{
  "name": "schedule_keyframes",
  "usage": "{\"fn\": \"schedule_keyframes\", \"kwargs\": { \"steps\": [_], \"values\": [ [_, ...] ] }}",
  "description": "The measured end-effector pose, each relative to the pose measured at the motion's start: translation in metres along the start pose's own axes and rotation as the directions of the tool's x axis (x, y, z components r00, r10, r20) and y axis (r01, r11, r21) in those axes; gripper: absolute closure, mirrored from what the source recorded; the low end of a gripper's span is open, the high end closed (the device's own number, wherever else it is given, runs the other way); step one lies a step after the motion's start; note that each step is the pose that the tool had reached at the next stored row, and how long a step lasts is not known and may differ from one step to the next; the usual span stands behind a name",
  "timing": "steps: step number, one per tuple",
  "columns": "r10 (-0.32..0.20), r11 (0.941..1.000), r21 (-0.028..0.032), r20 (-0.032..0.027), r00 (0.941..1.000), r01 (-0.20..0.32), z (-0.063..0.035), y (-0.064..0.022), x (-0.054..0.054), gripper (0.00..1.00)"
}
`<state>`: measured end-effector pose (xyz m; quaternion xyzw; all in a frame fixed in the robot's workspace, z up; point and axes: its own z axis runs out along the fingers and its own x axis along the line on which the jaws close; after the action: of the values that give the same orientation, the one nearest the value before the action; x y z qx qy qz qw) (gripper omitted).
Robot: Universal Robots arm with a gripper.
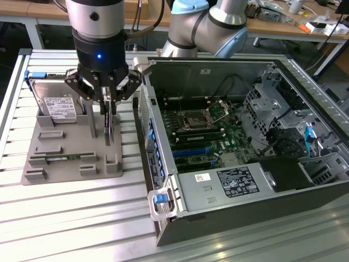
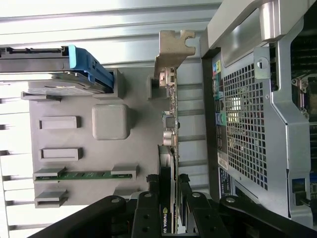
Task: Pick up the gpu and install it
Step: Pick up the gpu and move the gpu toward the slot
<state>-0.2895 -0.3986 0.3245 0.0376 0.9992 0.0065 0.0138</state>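
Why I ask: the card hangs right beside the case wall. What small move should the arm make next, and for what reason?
Probably a slow, straight lift. The gripper looks closed on the gpu, which hangs clear of the gray holder, with the open computer case just alongside. Rising vertically should bring the card above the case wall without tilting it into the holder or the case.
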Motion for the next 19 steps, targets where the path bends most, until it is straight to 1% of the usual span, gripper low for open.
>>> {"fn": "schedule_keyframes", "kwargs": {
  "steps": [5,10,19],
  "values": [
    [0.000,1.0000,0.0007,0.0001,1.0000,0.000,-0.0020,0.0004,0.000,0.74],
    [0.000,1.0000,0.0015,0.0002,1.0000,0.000,-0.0060,0.0005,0.000,0.74],
    [0.000,1.0000,0.0042,0.0004,1.0000,0.000,-0.0117,0.0006,0.000,0.74]
  ]
}}
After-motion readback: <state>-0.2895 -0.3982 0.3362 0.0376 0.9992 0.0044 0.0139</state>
